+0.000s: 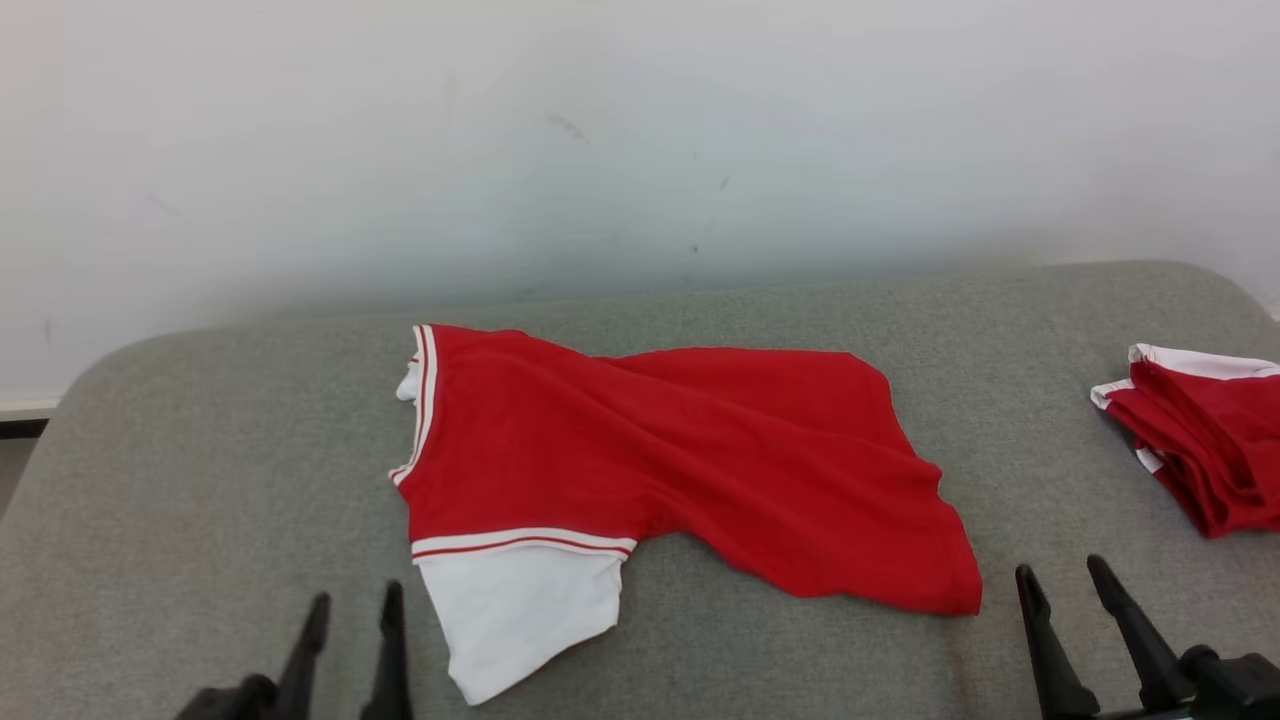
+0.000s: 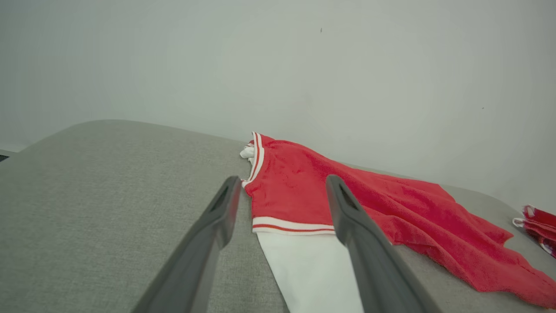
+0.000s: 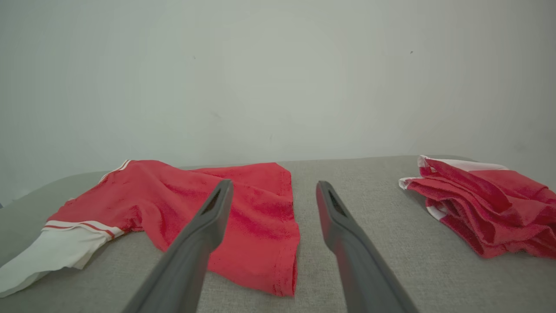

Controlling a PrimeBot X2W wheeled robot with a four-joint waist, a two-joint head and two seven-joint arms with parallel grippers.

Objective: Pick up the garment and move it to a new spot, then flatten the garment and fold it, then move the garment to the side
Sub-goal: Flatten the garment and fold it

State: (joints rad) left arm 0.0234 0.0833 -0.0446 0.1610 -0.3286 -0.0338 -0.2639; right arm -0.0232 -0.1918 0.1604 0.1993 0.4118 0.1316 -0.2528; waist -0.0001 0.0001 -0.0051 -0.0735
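**Red shirt seen lying loose on grey cushion, both grippers held apart**

Red cloth with a white sleeve (image 1: 520, 610) was seen spread across the middle of a grey cushion (image 1: 200, 480). This was the shirt (image 1: 650, 450), laid crosswise with its collar (image 1: 425, 400) toward the left and its hem toward the right. White and red stripes were noted along the collar and at the sleeve seam. A small white scrap at the collar's far end could not be told as label or lining, and no lettering on it could be read. The body of the shirt was rumpled and partly folded over itself, so its far side was hidden and its full outline could not be made out.

The left gripper (image 1: 356, 597) was seen near the lower left, just beside the white sleeve and apart from it, with its fingers spread and nothing held between them. The right gripper (image 1: 1061, 567) was seen at the lower right, near the hem corner, likewise spread wide and holding nothing. The bodies of both were cut off by the bottom edge of the head view.

A folded pile (image 1: 1200, 440) of matching red and white cloth was seen well to the right, partly cut off by the frame edge. Behind the cushion a pale wall (image 1: 640, 130) with faint marks was seen.
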